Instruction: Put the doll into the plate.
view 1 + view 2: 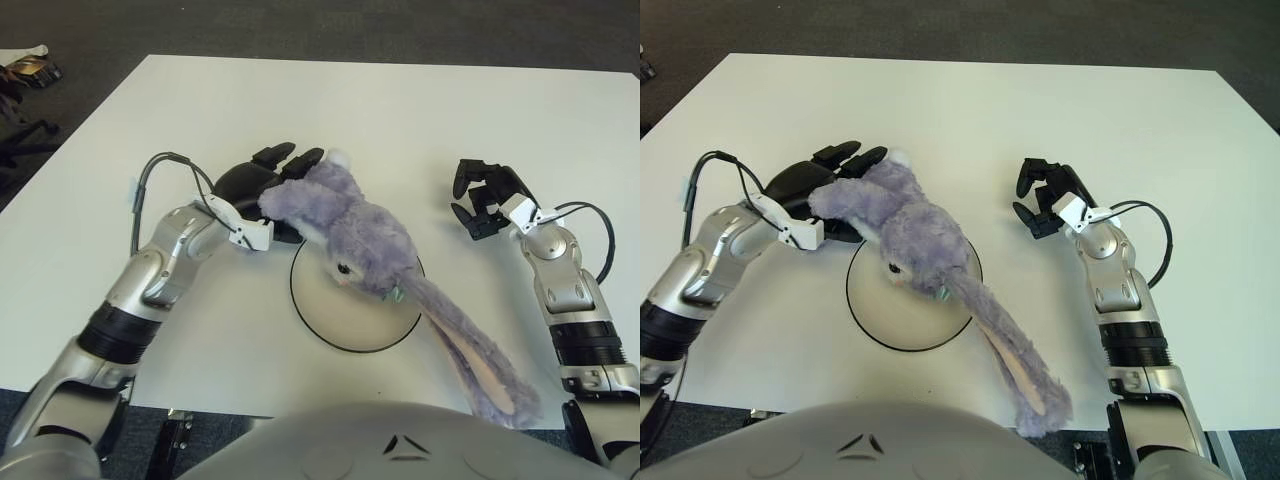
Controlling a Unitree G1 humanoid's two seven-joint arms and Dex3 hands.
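One white counter (400, 110) is seen from above, with one doll, one plate and two robot hands on or over it. The doll (350, 230) is a purple plush rabbit (its two long ears are pink inside). Its head and middle are laid across the far part of the plate (330, 325), a single white round plate with a dark rim. The two ears (480, 365) are trailed off the plate's right side toward the near edge of the counter. The doll's rear end, with a small white tail, is stretched past the plate's far-left rim.

The left hand (255, 190) is placed at that rear end, just left of the plate. Its black fingers (285, 160) are spread and laid against the plush; a firm grip cannot be confirmed. The right hand (485, 195) is shown well right of the plate, its fingers curled with nothing held.
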